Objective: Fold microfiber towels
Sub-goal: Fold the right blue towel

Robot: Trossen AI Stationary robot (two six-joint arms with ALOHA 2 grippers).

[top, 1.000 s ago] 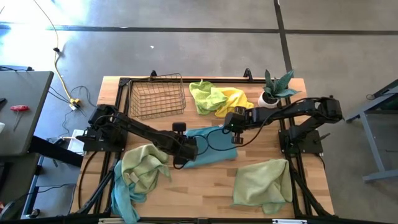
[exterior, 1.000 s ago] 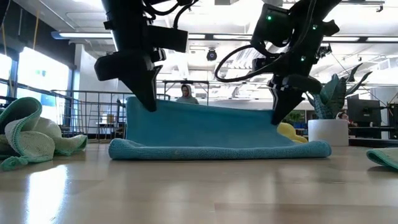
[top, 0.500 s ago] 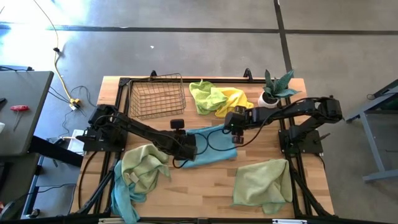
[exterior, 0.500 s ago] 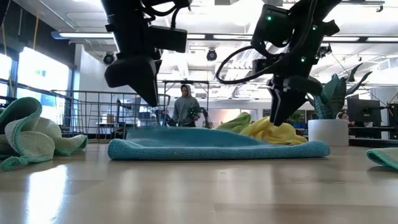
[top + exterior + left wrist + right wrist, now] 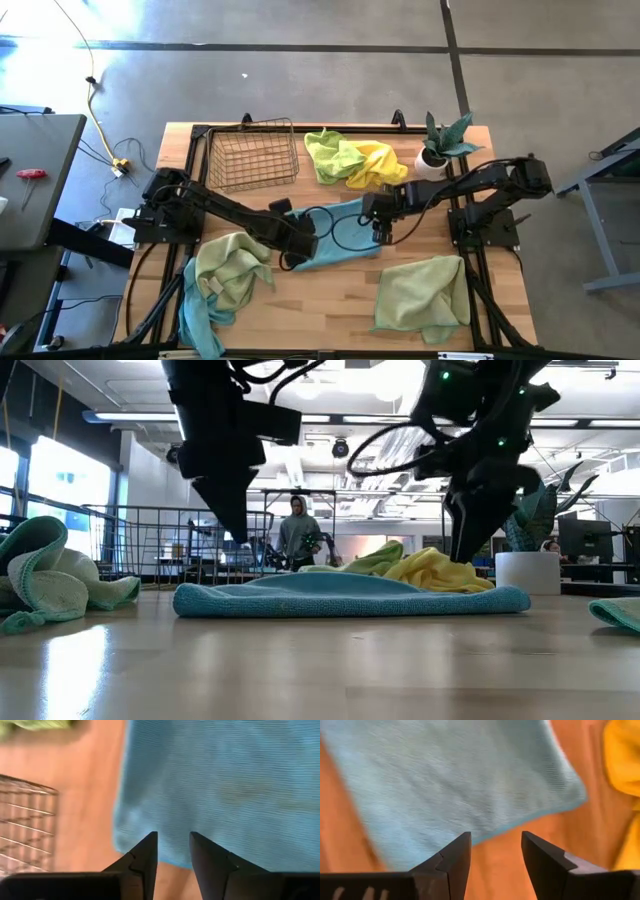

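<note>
Folded blue towel (image 5: pixel 335 235) lying flat at table centre, with the left gripper (image 5: pixel 172 851) above its 9 o'clock edge and the right gripper (image 5: pixel 495 851) above its 3 o'clock edge, both parted and holding nothing.

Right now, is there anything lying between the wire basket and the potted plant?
Yes. In the high view, a crumpled lime green towel and a bright yellow towel lie heaped together between the wire basket and the potted plant.
</note>
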